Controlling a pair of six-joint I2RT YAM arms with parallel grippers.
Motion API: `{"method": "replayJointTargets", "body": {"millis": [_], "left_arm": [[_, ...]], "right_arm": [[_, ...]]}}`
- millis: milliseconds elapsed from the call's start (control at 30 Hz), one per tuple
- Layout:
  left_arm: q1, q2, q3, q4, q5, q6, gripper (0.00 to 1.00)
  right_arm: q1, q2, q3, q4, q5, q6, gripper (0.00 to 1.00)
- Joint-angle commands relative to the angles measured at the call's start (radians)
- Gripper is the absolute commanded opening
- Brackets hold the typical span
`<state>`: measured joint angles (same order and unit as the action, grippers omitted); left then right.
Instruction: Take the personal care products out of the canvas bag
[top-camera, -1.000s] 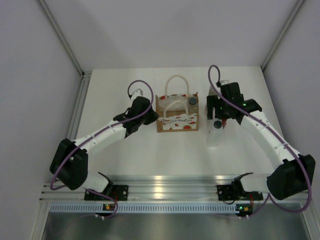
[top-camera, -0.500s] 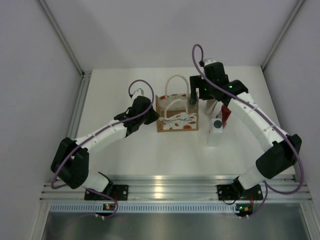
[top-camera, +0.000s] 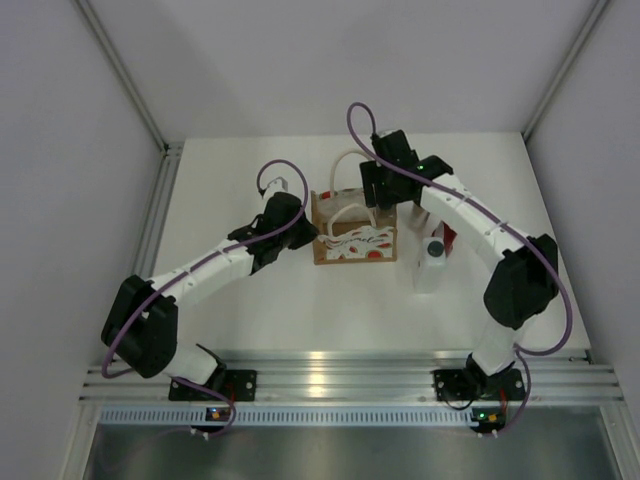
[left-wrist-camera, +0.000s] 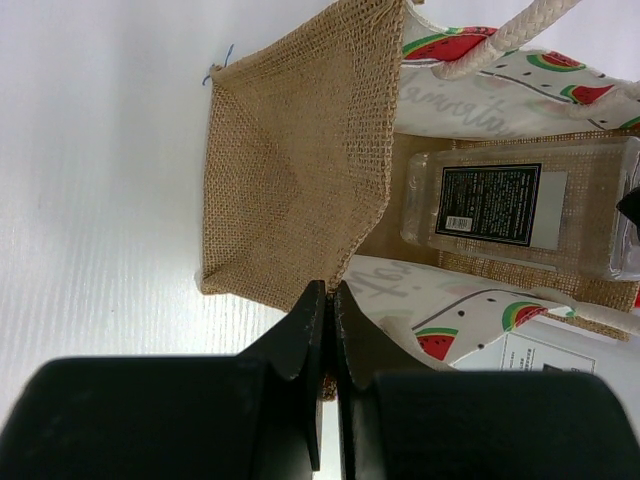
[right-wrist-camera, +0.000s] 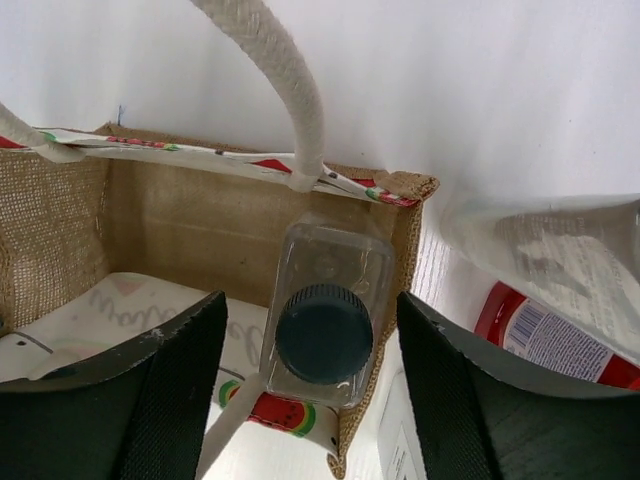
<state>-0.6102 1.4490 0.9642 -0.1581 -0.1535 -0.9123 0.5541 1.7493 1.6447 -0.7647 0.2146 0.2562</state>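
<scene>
Since a second ago, the right arm has been swung across from the right side of the table to the canvas bag (top-camera: 352, 243). The left arm has not been moved.

From above, the right gripper (top-camera: 383, 196) is seen over the back right corner of the bag, and what lies under it is hidden. The left gripper (top-camera: 303, 228) is pressed to the bag's left side. A white bottle (top-camera: 430, 272) with a dark cap is stood on the table (top-camera: 250, 300), off to the right of the right gripper and nearer the arm bases, apart from the bag. A red bottle (top-camera: 449, 236) is seen just behind it; whether the two touch cannot be told.

At the left wrist, the fingers (left-wrist-camera: 300, 330) are shut tight, and the top edge of the bag's brown side wall (left-wrist-camera: 290, 180) is pinched between their tips. Past the fingers and to their right, the bag's mouth is seen open. A clear bottle (left-wrist-camera: 520, 205) with a black label is seen inside it. A rope handle (left-wrist-camera: 500, 35) is seen further off, above the bottle.

At the right wrist, the fingers (right-wrist-camera: 165, 400) are spread wide and nothing is held. The clear bottle's dark cap (right-wrist-camera: 323, 333) is seen right between them, with a gap on each side. The bottle is stood in the corner of the bag, close to the side wall. A rope handle is looped up beyond the fingers. Outside the bag, past the right-hand finger, the red bottle is seen beside a pale, blurred shape.
</scene>
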Motion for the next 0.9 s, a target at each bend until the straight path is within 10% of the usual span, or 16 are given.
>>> {"method": "replayJointTargets", "body": {"millis": [0, 867], "left_arm": [[-0.002, 0.013, -0.012, -0.070, 0.014, 0.027, 0.00], [-0.002, 0.027, -0.010, -0.069, 0.011, 0.026, 0.00]], "right_arm": [[0.000, 0.019, 0.055, 0.010, 0.020, 0.009, 0.65], [-0.005, 0.130, 0.021, 0.011, 0.052, 0.049, 0.63]]}}
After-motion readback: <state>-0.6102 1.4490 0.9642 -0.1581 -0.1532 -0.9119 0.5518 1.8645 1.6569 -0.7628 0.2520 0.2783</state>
